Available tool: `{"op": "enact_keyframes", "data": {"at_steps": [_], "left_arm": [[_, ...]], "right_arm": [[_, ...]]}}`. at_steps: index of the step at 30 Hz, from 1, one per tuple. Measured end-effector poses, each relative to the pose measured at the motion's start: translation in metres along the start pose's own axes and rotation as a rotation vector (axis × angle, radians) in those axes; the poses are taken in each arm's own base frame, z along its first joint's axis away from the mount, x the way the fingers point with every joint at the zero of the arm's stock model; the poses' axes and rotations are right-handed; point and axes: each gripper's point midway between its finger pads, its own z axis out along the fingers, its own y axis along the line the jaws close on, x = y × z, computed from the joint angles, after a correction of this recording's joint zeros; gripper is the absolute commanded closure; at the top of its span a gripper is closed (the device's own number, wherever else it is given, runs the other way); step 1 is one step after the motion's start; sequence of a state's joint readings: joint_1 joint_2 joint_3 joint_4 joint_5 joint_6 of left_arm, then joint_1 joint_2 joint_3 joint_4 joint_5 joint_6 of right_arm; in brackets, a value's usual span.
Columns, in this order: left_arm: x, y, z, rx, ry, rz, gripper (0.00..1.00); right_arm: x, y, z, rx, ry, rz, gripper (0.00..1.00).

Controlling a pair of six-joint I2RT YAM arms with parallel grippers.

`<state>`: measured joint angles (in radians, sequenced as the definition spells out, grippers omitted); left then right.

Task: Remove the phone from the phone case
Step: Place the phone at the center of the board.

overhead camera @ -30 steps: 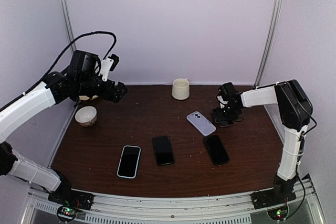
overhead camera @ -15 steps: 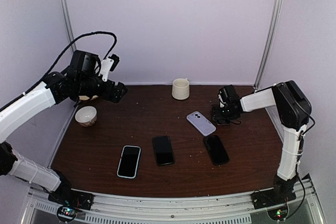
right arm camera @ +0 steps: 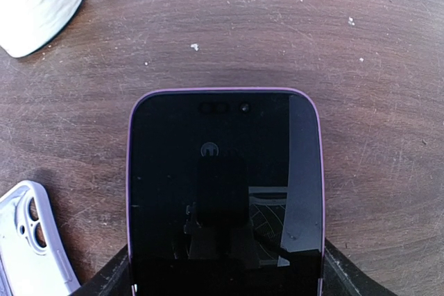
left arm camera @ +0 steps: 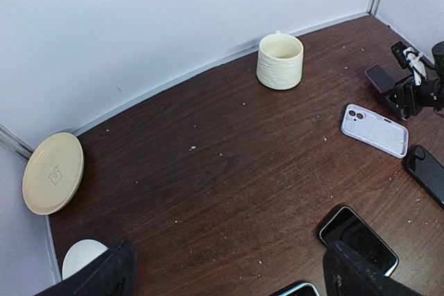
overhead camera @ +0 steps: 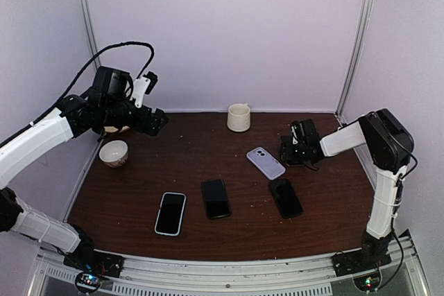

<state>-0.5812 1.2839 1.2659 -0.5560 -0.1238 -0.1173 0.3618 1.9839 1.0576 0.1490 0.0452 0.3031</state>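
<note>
The right gripper (overhead camera: 293,150) was clamped across the sides of the phone (right arm camera: 225,192), holding it low over the tabletop (overhead camera: 194,157), seemingly to keep it clear of the lilac phone case (overhead camera: 266,163) lying just beside. The left gripper (overhead camera: 158,120) hung high at the left, jaws wide apart, likely to leave room.

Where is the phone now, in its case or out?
Out: the right gripper holds the bare phone, and the lilac case lies apart on the table.

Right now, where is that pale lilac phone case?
Seen from above, the lilac phone case lies flat on the table, right of centre, just left of the right claw, with a black phone nearer the arms' bases and the cream mug behind it.
</note>
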Motion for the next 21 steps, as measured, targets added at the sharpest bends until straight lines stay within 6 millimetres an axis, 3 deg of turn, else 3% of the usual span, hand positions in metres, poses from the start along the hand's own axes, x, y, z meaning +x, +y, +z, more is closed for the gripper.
{"op": "enact_keyframes", "data": {"at_steps": [14, 21], "left_arm": [[0.000, 0.000, 0.000, 0.002, 0.000, 0.004, 0.02], [0.000, 0.000, 0.000, 0.003, 0.000, 0.004, 0.03]], "right_arm": [[0.005, 0.001, -0.009, -0.033, -0.026, 0.023, 0.12], [0.008, 0.002, -0.014, -0.040, -0.013, 0.022, 0.10]]}}
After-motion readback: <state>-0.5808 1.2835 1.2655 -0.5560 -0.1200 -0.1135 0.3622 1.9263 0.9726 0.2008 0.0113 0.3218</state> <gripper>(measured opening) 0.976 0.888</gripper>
